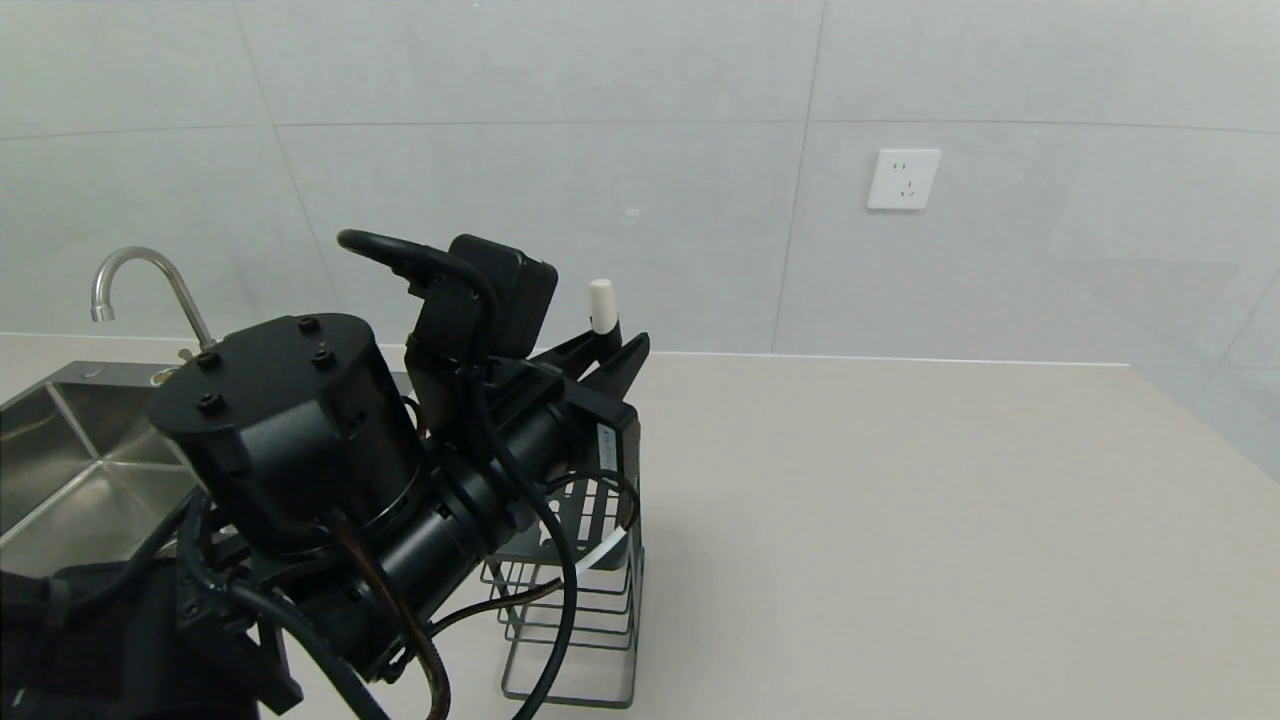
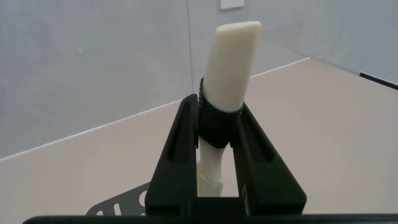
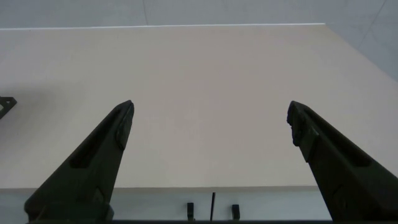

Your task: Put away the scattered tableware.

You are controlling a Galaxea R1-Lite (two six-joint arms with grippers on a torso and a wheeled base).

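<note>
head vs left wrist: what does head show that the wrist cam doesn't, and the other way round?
Head adds: stainless steel sink, curved chrome faucet, wire sides of the black rack under the left arm. Left wrist adds: ribbed black pads clamping the cream-white rounded utensil handle. Both: left gripper shut on that handle, beige countertop, grey tiled wall.
</note>
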